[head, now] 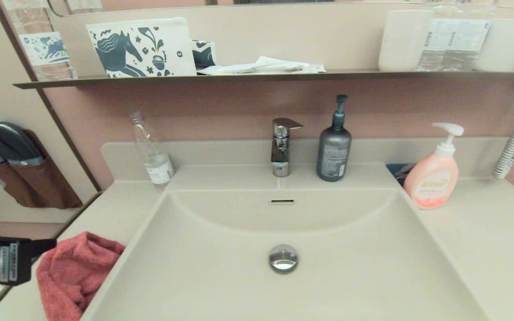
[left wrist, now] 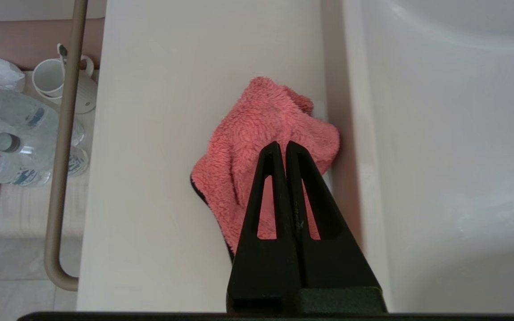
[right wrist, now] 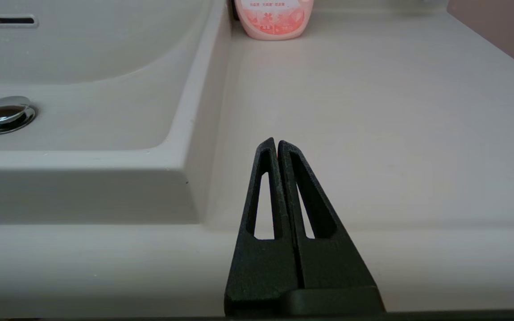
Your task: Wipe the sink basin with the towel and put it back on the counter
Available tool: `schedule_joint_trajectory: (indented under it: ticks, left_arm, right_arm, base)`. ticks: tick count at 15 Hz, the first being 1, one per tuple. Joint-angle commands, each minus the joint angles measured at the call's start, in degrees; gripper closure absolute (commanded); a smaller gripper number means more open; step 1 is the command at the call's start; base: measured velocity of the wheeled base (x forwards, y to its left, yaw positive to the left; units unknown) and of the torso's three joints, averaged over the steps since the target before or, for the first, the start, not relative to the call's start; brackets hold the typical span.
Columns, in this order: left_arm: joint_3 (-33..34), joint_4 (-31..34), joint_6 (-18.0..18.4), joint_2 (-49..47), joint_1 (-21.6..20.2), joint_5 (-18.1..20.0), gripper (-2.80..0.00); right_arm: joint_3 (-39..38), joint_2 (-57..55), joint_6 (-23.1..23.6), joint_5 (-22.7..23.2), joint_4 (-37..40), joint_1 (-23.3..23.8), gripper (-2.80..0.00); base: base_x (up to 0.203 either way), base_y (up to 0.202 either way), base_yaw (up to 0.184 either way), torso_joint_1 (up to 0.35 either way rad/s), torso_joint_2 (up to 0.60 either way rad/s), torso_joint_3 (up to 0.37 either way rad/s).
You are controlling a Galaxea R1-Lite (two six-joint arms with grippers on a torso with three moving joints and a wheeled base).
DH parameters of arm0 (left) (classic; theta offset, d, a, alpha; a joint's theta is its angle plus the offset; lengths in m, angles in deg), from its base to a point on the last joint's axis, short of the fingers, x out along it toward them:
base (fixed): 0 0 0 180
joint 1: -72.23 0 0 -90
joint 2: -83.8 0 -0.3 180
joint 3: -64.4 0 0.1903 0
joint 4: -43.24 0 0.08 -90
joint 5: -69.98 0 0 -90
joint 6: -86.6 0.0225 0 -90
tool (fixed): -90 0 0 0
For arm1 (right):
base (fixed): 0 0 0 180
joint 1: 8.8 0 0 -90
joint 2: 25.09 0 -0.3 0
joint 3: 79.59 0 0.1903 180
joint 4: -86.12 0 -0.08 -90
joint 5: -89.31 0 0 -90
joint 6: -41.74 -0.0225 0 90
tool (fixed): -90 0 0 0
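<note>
The coral-pink towel [head: 75, 271] lies bunched on the left counter [left wrist: 150, 133], against the rim of the beige sink basin [head: 350, 276]. My left gripper [left wrist: 282, 145] hovers over the towel with its fingers shut and nothing between them. In the head view the left gripper [head: 48, 243] sits at the left edge, just left of the towel. The chrome drain plug [head: 283, 258] and overflow slot [head: 282, 201] are bare. My right gripper [right wrist: 276, 141] is shut and empty, low over the right counter [right wrist: 373, 111] near its front edge; the head view does not show it.
Behind the basin stand a chrome faucet [head: 281, 145], a dark grey pump bottle [head: 333, 149], a pink soap pump bottle [head: 433, 178] and a clear water bottle [head: 152, 154]. A dark shelf [head: 257, 76] runs above. A towel rail [left wrist: 63, 156] hangs off the counter's left side.
</note>
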Motion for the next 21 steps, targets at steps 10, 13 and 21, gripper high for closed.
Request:
schedule_joint_trajectory:
  ticks: [10,13,21]
  left_arm:
    - [11.17,1.19,-11.01,37.58,9.60,-11.42,0.00]
    - [14.35,3.97,-11.79,49.42,13.71,-14.51,0.00]
    - [25.68,6.66,-12.60,62.58,15.34,-15.54,0.00]
  right_arm:
    - [0.00,-0.02,0.00,0.02,0.00,-0.01,0.00]
    - [0.00,-0.02,0.03,0.02,0.00,-0.01,0.00]
    - [0.00,-0.02,0.00,0.02,0.00,-0.01,0.00]
  base:
    - [0.000,0.000,0.000,0.000,0.00,0.000]
    - [0.000,0.000,0.000,0.000,0.00,0.000]
    - [0.000,0.000,0.000,0.000,0.00,0.000]
